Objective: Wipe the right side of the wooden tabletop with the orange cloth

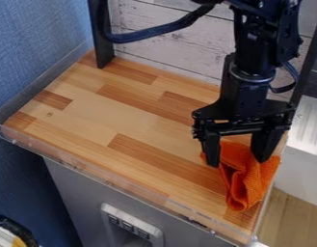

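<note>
My gripper hangs down over the worktop, its two black, hard-edged fingers spread well apart and released. Between and below them lies an orange cloth, a soft, crumpled heap with a coarse, nubby weave. It sits at the near right corner of the worktop as the camera view shows it, bunched into deep folds that run down to a rounded, drooping tip. One of my fingers stands at the cloth's left edge, the other over its upper right part; whether either one touches the fabric I cannot tell.

The worktop under me is wood, pieced together from long rectangular strips in pale honey and warmer brown, with a small round knot near its left end. A clear, glossy strip edges its front. Beneath is a smooth grey front with a pale, rounded switch panel. Behind the worktop stand whitewashed planks with visible grain, and a flat black post. To the left rises a blue wall with a fine, fabric-like texture.
</note>
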`<state>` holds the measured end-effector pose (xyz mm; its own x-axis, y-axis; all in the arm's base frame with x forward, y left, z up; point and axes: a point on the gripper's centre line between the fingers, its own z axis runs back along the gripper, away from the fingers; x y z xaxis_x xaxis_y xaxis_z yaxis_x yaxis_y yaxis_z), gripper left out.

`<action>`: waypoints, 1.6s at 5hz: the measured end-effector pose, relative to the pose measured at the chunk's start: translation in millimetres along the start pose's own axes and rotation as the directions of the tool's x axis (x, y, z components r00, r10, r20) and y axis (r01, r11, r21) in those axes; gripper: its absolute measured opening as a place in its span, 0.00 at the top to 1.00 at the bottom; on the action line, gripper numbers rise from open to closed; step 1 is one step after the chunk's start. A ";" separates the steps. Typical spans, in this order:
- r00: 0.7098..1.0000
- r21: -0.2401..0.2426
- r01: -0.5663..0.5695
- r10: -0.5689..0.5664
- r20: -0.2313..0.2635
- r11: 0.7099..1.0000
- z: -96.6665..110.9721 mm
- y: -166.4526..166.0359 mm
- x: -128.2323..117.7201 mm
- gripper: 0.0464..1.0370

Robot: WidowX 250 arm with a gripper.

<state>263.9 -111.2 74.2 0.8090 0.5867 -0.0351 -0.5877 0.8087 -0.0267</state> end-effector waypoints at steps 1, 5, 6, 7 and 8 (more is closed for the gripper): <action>1.000 -0.006 -0.001 0.001 0.005 1.000 -4.9 -1.8 4.7 0.04; 0.998 0.009 -0.010 0.009 0.063 1.000 -13.6 -9.4 21.0 0.04; 0.997 0.021 -0.013 0.011 0.077 1.000 -11.8 -9.6 21.7 0.04; 0.997 0.049 -0.016 0.012 0.074 0.999 -11.5 -7.1 18.5 0.04; 0.998 0.065 -0.019 0.015 0.066 0.998 -11.5 -5.2 16.1 0.04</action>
<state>279.8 -106.5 62.3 0.7993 0.6001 0.0308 -0.6009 0.7984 0.0391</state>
